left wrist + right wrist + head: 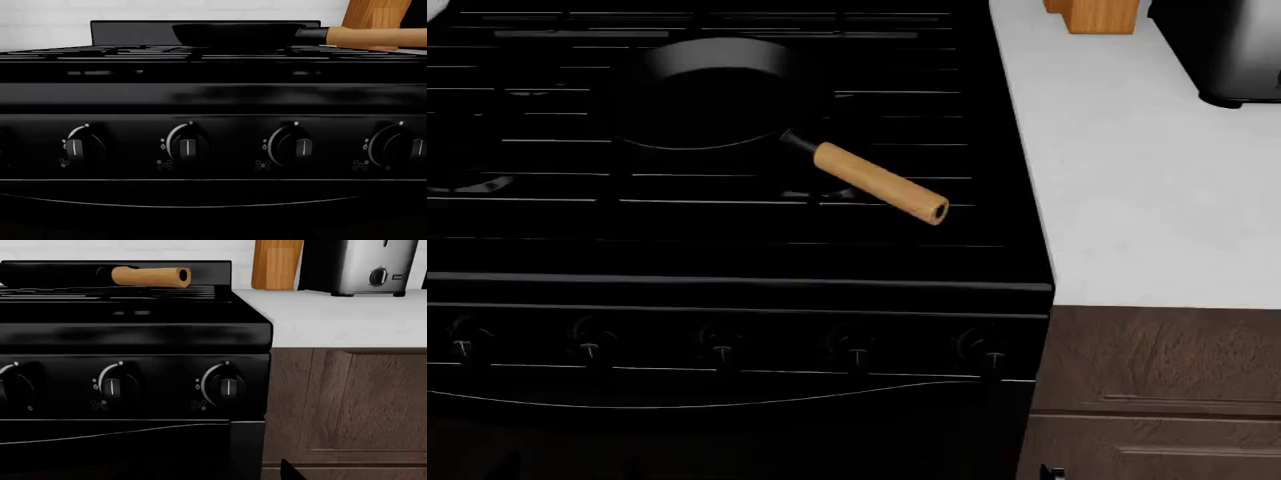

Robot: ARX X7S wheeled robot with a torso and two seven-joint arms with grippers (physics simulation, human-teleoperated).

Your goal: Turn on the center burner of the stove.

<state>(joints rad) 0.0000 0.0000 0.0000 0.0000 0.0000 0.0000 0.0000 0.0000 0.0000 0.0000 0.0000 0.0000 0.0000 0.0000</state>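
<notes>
Stove (734,270) fills the head view, hard against the white counter (1148,180) on its right. Left of the counter, a black skillet (707,95) sits on the grates, its wooden handle (878,183) angled toward the counter. The front knobs (188,146) all point straight up, probably off. Nothing blocks them. Toward the counter's far end stand a wooden block (276,264) and toaster (363,267). The right gripper's fingertips are visible, spread open; the left one's opening cannot be told.
</notes>
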